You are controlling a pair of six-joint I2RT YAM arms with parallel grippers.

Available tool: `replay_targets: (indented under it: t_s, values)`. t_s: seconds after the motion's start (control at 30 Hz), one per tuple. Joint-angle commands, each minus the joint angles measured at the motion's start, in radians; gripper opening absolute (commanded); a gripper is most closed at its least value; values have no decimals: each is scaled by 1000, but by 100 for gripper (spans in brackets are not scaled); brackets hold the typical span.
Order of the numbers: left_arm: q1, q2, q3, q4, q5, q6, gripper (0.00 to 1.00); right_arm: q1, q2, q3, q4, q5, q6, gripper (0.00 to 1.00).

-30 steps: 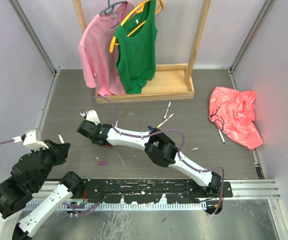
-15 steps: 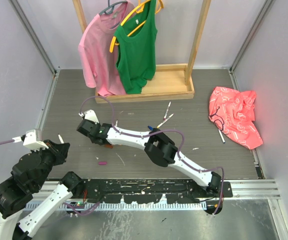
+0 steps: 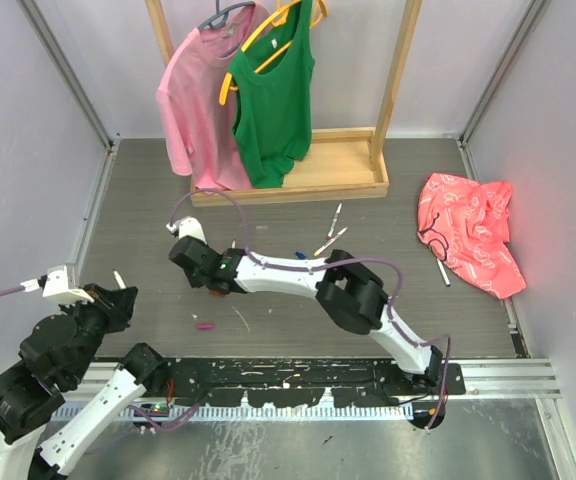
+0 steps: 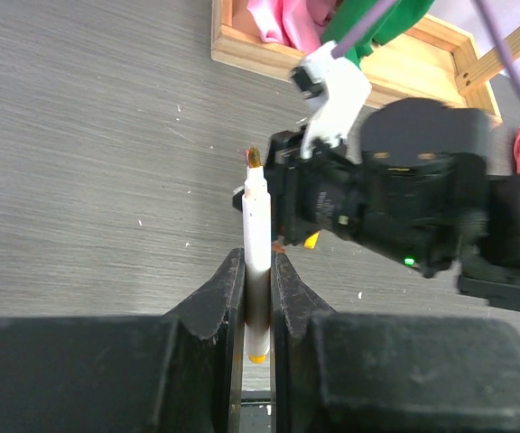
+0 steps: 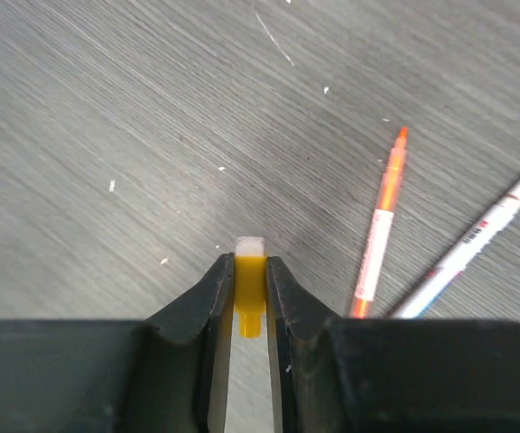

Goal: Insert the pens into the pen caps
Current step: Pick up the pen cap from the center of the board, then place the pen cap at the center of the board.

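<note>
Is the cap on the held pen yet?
No, off: the pen tip shows bare, and the right gripper pinches a yellow cap.

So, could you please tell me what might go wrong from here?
1. The left fingers grip the pen by its tail end, so much of it sticks out; a push from the cap could tilt or slide it.
2. The cap is small and sits deep between the right fingers; an off-line approach might knock it loose.
3. The right arm is well clear of the pen's tip now, but could bump it.
</note>
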Motion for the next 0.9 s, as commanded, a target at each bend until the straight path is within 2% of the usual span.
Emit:
replay_targets:
  t_s: [0.0,0.27,0.33,0.6,0.87]
  values:
    - [-7,6,-6,84,21,38,0,0,-209,-132,181,5,-10,11]
    - [-13,82,-5,164,143,89,4,0,-470,-445,187,109,26,8]
    - [-13,107,-12,189,173,99,0,0,-537,-530,170,144,57,8]
    - [-12,223,-43,304,337,94,0,0,-816,-883,90,243,215,8]
    - [-13,394,-75,428,604,131,0,0,-966,-1070,-63,262,351,8]
